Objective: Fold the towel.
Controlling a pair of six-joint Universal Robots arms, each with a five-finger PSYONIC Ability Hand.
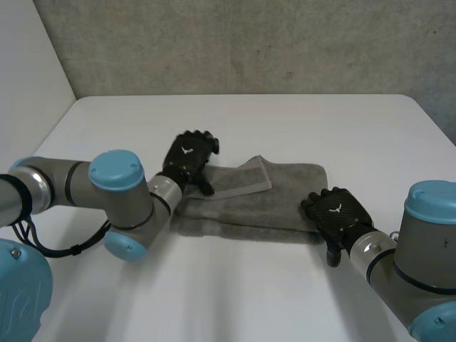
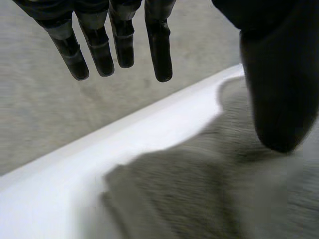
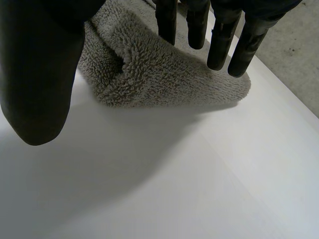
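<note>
**TOWEL FOLD: MATERIAL AND GRASP POINTS**

**Location.** The grey towel [image 1: 263, 203] lies at the centre of the head view on the white table [image 1: 285, 128]. It is already doubled into a long strip running left to right. A hemmed flap [image 1: 246, 178] lies turned over on its upper left part.

**Left hand.** The left hand [image 1: 189, 160] sits at the strip's left end, left of centre in the frame. In the left wrist view its fingers [image 2: 159, 45] are straight and released, grasping nothing. Its thumb [image 2: 279, 89] is over the pile; contact cannot be confirmed.

**Right hand.** The right hand [image 1: 338, 214] is at the strip's right end, lower right of centre. Its fingers [image 3: 222, 35] are straight above the rounded fold, and it holds nothing.

**Handling.** Judged light, soft and limp terry: it will sag and drape, not slip. Pinch through all layers at an end corner, so that the stacked layers lift together.
</note>
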